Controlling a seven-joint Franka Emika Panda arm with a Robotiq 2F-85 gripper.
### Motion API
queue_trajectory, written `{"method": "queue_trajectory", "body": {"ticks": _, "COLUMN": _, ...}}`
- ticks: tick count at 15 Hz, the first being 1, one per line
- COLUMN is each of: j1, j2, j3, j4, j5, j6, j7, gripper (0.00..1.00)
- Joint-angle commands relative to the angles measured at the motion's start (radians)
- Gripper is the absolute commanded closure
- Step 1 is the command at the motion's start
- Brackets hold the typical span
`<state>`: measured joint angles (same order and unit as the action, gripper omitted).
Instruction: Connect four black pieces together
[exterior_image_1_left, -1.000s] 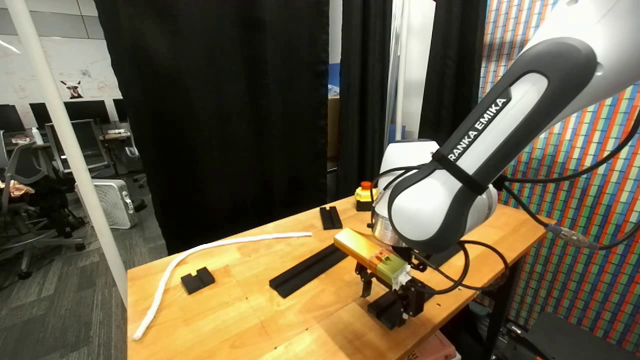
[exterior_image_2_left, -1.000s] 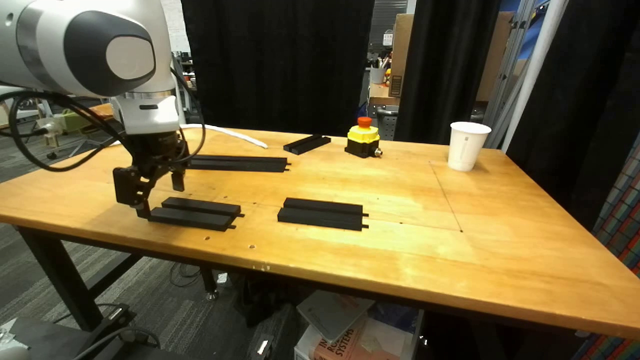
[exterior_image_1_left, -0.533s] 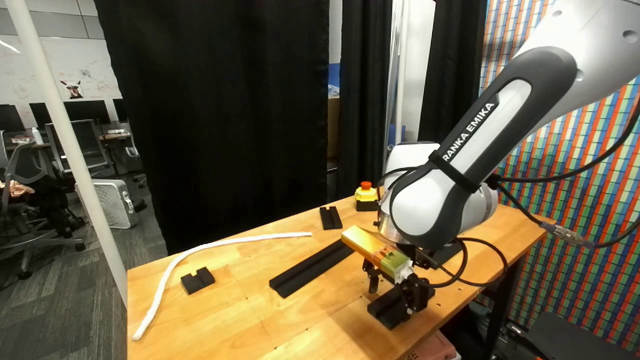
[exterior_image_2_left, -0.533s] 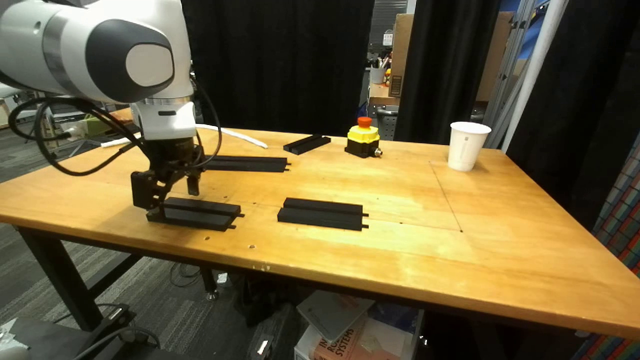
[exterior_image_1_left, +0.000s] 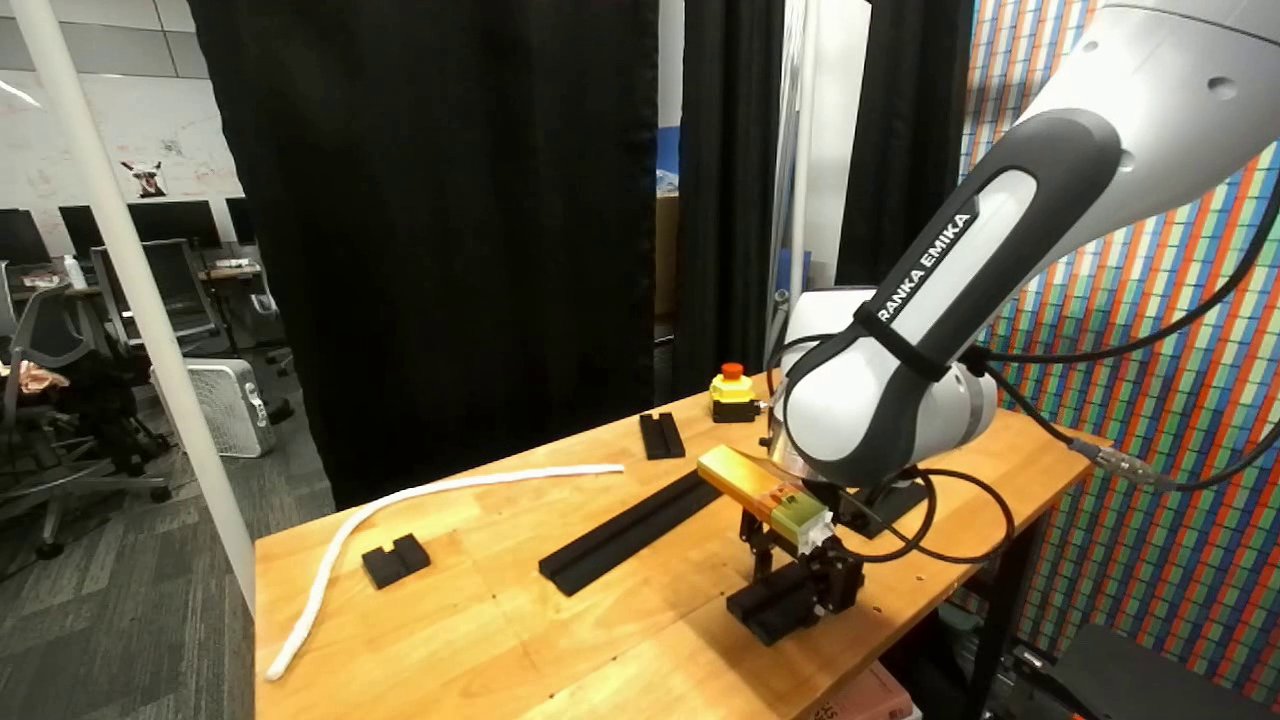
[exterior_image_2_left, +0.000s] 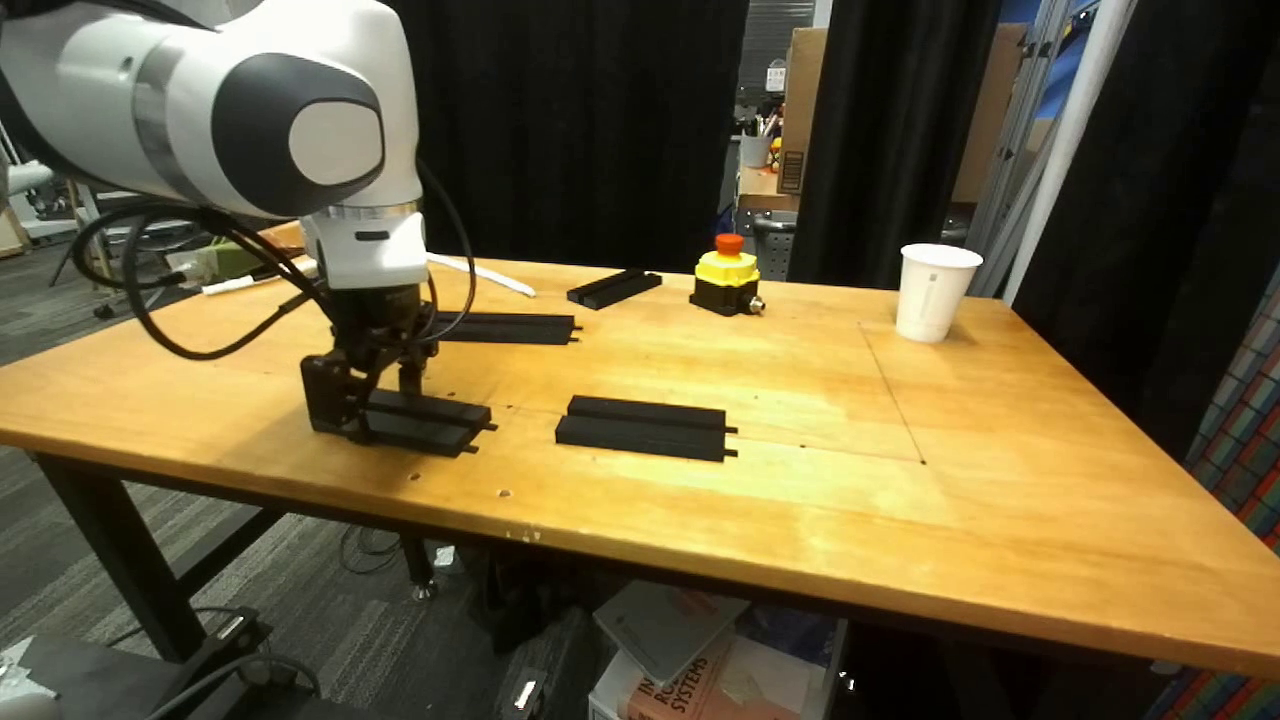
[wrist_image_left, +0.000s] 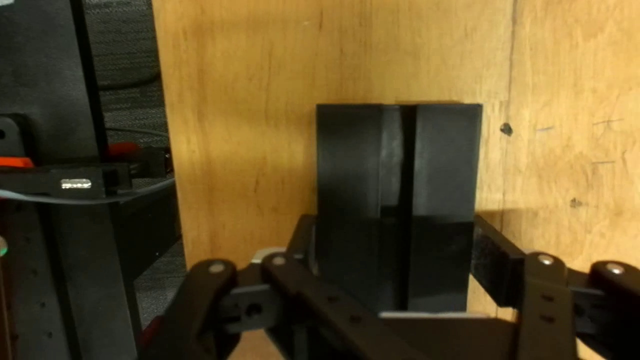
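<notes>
1. Farthest left of your pincer (wrist_image_left: 394, 235), in an exterior view, a white cable (exterior_image_1_left: 470, 482) curves across the wooden table (exterior_image_1_left: 450, 640).
2. Inside that curve, also well left of your pincer, you see a small notched black block (exterior_image_1_left: 396, 565).
3. Closer on the pincer's left lies a long black strip (exterior_image_1_left: 630, 533), grooved lengthwise and partly hidden behind the pincer in both exterior views.
4. Behind your pincer in both exterior views lies a second small block (exterior_image_1_left: 661, 437), also black and grooved.
5. Just beside that block, to its right, stands a yellow-and-black button (exterior_image_1_left: 732, 391) with a red top.
6. Your pincer is closing on a grooved black piece (wrist_image_left: 350, 165) across its width. That piece rests on the table.
7. Right of the pincer lies a matching black piece (exterior_image_2_left: 640, 437), near the one between your fingers but apart; that piece's two prongs point toward it.
8. Well right of your pincer, in an exterior view, a white cup (exterior_image_2_left: 937, 292) stands upright.
</notes>
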<state>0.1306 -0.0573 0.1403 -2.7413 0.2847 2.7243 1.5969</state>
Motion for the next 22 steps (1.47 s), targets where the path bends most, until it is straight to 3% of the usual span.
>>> {"method": "queue_trajectory", "body": {"ticks": 1, "j1": -0.018, "j2": -0.001, "j3": -0.018, "j4": -0.011, "j5": 0.004, "j6": 0.040, "j7": -0.049, "gripper": 0.53}}
{"method": "queue_trajectory", "body": {"ticks": 5, "j1": -0.051, "j2": -0.016, "j3": -0.042, "j4": -0.002, "j5": -0.059, "j6": 0.035, "j7": -0.042, "gripper": 0.55}}
{"method": "queue_trajectory", "body": {"ticks": 11, "j1": -0.146, "j2": -0.088, "j3": -0.107, "j4": 0.030, "j5": -0.236, "j6": -0.067, "j7": -0.106, "gripper": 0.55}}
{"method": "queue_trajectory", "body": {"ticks": 17, "j1": -0.204, "j2": -0.096, "j3": -0.131, "j4": 0.245, "j5": -0.339, "j6": -0.261, "j7": -0.231, "gripper": 0.55}}
{"method": "queue_trajectory", "body": {"ticks": 22, "j1": -0.218, "j2": 0.008, "j3": -0.169, "j4": 0.429, "j5": -0.310, "j6": -0.351, "j7": -0.430, "gripper": 0.55}}
